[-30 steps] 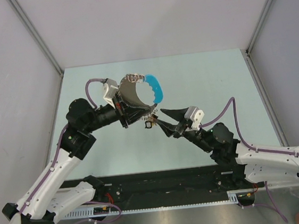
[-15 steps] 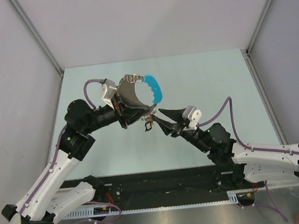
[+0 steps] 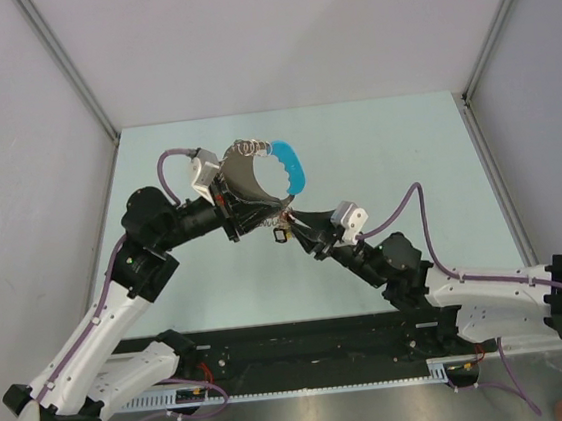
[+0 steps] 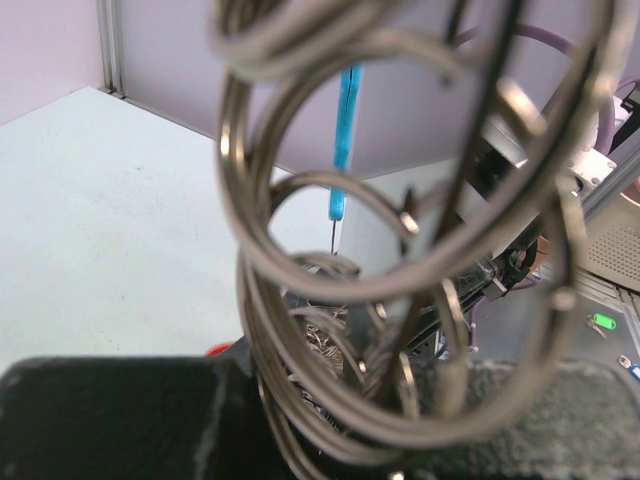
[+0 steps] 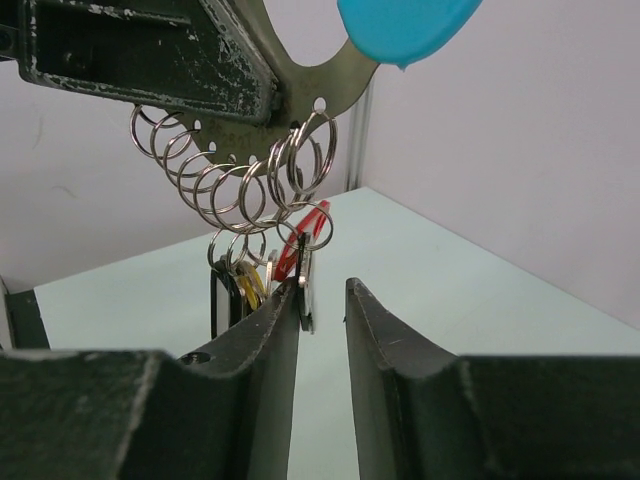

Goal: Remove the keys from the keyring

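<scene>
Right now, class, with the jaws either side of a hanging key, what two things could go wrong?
The thin red-headed key sits against one side of the right jaws, not centred, so it may twist or slip. The silvery split-ring metal keyring crowds the dark key right beside it; pulling could snag both.

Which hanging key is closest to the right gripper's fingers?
The red key, hanging just above the gap of the right gripper; the yellow key and dark key hang further off to the side.
</scene>
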{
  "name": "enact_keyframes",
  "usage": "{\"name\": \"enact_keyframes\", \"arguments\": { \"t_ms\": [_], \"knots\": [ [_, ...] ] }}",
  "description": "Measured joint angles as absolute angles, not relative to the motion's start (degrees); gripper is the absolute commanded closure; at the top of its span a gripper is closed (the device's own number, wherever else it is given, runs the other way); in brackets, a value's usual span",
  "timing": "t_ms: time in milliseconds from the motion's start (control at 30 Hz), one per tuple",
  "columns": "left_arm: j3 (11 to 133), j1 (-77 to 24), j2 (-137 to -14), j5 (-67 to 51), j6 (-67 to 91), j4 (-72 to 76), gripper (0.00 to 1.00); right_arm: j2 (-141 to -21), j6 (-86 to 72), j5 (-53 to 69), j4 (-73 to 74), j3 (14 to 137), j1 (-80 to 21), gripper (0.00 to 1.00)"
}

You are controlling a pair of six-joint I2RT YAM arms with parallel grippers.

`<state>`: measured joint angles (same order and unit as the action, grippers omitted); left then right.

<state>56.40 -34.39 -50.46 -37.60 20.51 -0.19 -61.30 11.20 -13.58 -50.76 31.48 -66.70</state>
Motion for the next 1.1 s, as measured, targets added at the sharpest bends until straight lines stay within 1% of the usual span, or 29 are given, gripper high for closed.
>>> {"name": "enact_keyframes", "arguments": {
  "t_ms": [133, 333, 733, 767, 833, 1100],
  "knots": [
    [56.4, -34.4, -50.5, -37.6, 20.5, -0.2, 1.00, -62.4, 11.2, -14.4, -52.1, 31.5, -66.7, 0.73],
    [56.4, -34.4, -50.5, -37.6, 20.6, -0.1, 0.99, -63.6, 11.5, -15.2, -54.4, 31.5, -66.7, 0.67],
    [56.1, -34.4, -50.6, -37.6, 21.0, 1.2, 1.00, -66.5, 13.4, -16.7, -58.0, 31.9, -66.7, 0.66],
    [56.1, -34.4, -50.6, -37.6, 21.0, 1.3, 1.00, -66.8, 13.7, -16.8, -58.3, 32.1, -66.8, 0.69],
    [55.9, -34.4, -50.6, -37.6, 21.0, 1.3, 1.00, -67.0, 14.4, -17.2, -58.7, 32.5, -66.8, 0.71],
    [55.9, -34.4, -50.6, -37.2, 21.0, 1.2, 1.00, -67.0, 16.6, -19.2, -59.1, 32.9, -66.8, 0.72]
  ]
}}
